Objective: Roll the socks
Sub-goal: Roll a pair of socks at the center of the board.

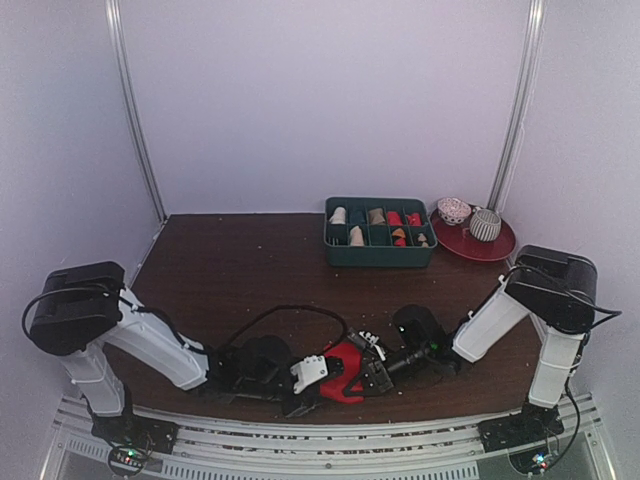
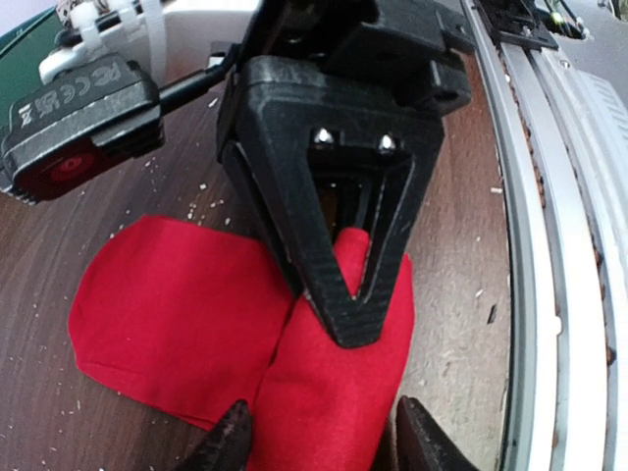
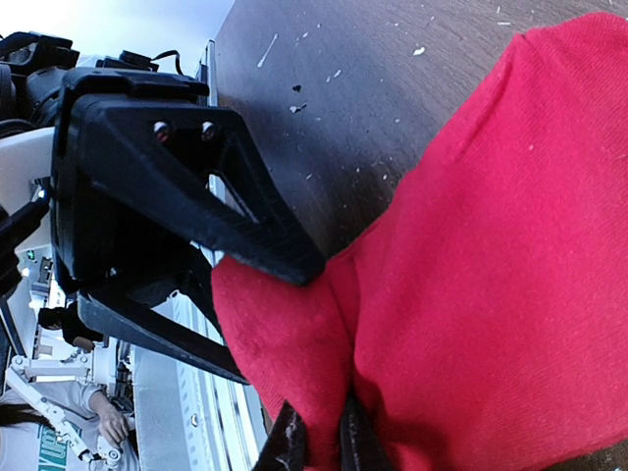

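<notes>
Red sock (image 1: 347, 362) sits at the near edge of the tabletop (image 1: 230, 270), roughly centre, caught between both arms. Left arm (image 1: 150, 345) lies low across the left side. The left fingers (image 2: 228, 446) stand half apart with the sock's bunched fold filling the gap. Both touch fabric, so they're gripping it. The rest of the sock is flat on the wood, a rounded lobe beside that fold. The right fingers (image 3: 291, 446) face them from the other side, pinched closed on a ridge of the same fold, just beside the left tips. Right arm (image 1: 490, 320) angles in from the right. Back right is a green divided tray (image 1: 380, 258) with small rolled bundles (image 1: 357, 236) in its compartments. Beside it is a red plate (image 1: 500, 248) carrying two round patterned pieces (image 1: 485, 224).
</notes>
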Controlling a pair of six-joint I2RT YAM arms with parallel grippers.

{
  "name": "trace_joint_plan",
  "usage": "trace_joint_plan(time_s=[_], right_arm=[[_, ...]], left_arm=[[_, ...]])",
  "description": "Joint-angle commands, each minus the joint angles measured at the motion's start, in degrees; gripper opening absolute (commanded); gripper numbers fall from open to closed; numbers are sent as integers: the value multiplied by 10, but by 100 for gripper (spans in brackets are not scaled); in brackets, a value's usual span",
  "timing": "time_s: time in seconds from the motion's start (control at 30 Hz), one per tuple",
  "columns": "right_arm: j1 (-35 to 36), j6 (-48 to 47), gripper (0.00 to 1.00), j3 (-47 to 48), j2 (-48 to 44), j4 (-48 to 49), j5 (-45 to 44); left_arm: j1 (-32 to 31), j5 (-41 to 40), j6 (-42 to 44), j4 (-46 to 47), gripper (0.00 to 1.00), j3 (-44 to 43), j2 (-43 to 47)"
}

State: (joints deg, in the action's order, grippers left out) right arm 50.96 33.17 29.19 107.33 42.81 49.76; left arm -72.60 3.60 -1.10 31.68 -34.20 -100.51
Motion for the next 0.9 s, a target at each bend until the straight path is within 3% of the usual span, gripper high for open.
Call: trace_joint_plan(time_s=[0.0,0.17,0.27,0.4,0.53,0.73,0.87], right_arm=[[-4,4,7,-46,54,-148,-82],[-3,-2,8,-47,52,-154,-86],[-4,-6,10,-45,48,-155,-90],[-3,-27,22,-38,25,-171,-110],[-3,-57,32,-24,-14,-195,-136],[-3,-137,39,2,-112,-235,-204],[-2,-229,43,-41,-219,-174,-248]], left_arm=[[-4,27,2,16,39,-23,-18],[-4,41,-11,15,28,-24,-42],[-3,42,-26,-4,0,-31,-49],[1,45,-87,-52,0,-34,-48],[23,100,-172,-133,0,-49,-71],[59,201,-274,-170,0,-24,-104],[83,241,-289,-171,0,-5,-121]])
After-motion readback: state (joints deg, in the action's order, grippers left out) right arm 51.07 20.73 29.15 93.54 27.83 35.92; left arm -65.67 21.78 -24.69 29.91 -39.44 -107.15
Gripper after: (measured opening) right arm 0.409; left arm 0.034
